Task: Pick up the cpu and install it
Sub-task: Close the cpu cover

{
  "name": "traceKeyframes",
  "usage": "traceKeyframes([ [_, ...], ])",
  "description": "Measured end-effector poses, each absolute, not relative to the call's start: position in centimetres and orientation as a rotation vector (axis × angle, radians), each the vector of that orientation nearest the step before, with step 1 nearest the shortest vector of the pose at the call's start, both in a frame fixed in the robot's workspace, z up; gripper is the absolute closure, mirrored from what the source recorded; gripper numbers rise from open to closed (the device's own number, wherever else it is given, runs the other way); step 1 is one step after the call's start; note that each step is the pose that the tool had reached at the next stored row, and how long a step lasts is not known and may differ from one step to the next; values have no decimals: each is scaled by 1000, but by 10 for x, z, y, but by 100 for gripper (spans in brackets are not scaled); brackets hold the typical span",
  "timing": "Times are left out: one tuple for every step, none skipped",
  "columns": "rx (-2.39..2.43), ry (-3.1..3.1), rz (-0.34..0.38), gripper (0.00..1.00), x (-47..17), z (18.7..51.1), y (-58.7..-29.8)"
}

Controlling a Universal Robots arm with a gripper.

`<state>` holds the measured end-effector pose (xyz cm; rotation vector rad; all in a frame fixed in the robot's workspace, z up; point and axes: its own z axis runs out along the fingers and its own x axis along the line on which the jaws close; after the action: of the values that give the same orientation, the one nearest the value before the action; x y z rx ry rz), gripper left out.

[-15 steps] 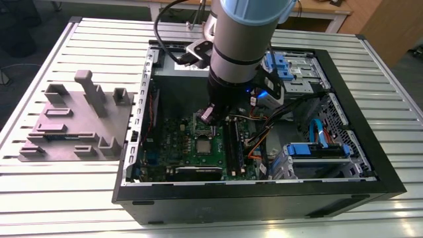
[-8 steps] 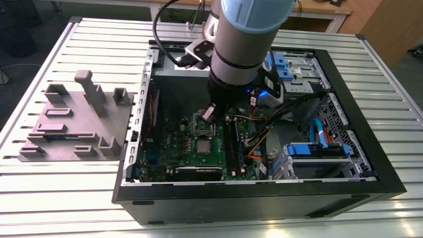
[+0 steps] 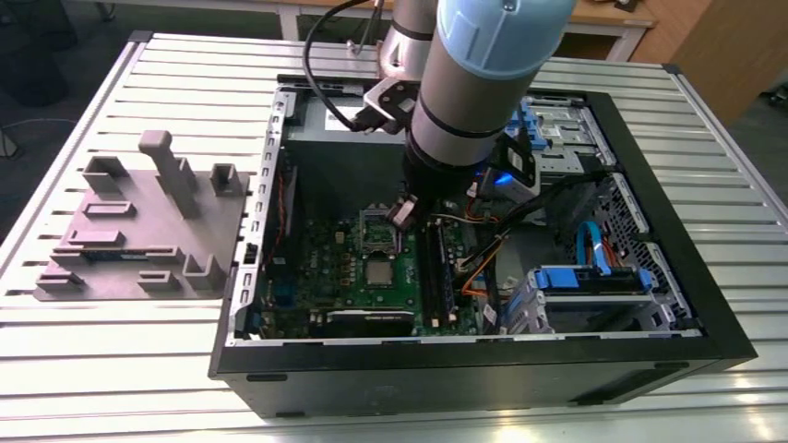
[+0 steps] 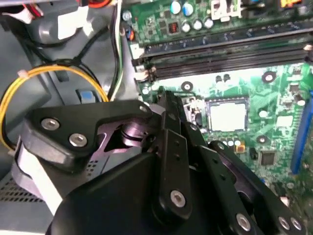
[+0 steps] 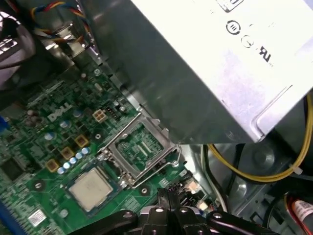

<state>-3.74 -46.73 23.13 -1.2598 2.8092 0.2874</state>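
The cpu (image 3: pixel 376 272) lies flat on the green motherboard (image 3: pixel 323 268), shiny top up, in the open socket (image 3: pixel 379 235). In both wrist views it shows as a pale square (image 5: pixel 90 188) (image 4: pixel 226 115) next to the socket's raised metal frame (image 5: pixel 139 149).

The arm (image 3: pixel 474 111) reaches down into the computer case (image 3: pixel 468 374) on the bench (image 3: pixel 111 351). The jaws hang over the board near the socket. They look drawn narrow with nothing between them, though the linkage hides much of the tips.

I judge the chip to be light, thin and stiff. Its smooth metal lid is likely slippery and its underside delicate. The safest hold is probably across two opposite edges of the rim, kept level and pinched gently.
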Motion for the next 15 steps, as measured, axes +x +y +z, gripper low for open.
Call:
traceKeyframes([
  [-1259, 2805, 299, 90, -37, 231, -467],
  [-1259, 2798, 314, 90, -37, 230, -467],
  [-1261, 2792, 327, 90, -37, 230, -467],
  [-1264, 2786, 338, 90, -36, 229, -467],
  [-1269, 2781, 346, 90, -36, 229, -467],
  [-1275, 2776, 350, 90, -36, 228, -466],
  [-1285, 2772, 351, 90, -36, 226, -466],
  [-1306, 2765, 351, 90, -36, 225, -466],
  [-1331, 2755, 352, 90, -36, 225, -466],
  [-1349, 2748, 353, 90, -36, 224, -466],
  [-1353, 2746, 353, 90, -36, 224, -466],
  [-1354, 2746, 353, 90, -36, 224, -466],
  [-1354, 2746, 353, 90, -36, 224, -466],
  [-1354, 2746, 353, 90, -36, 224, -466],
  [-1354, 2745, 354, 90, -36, 224, -466],
])
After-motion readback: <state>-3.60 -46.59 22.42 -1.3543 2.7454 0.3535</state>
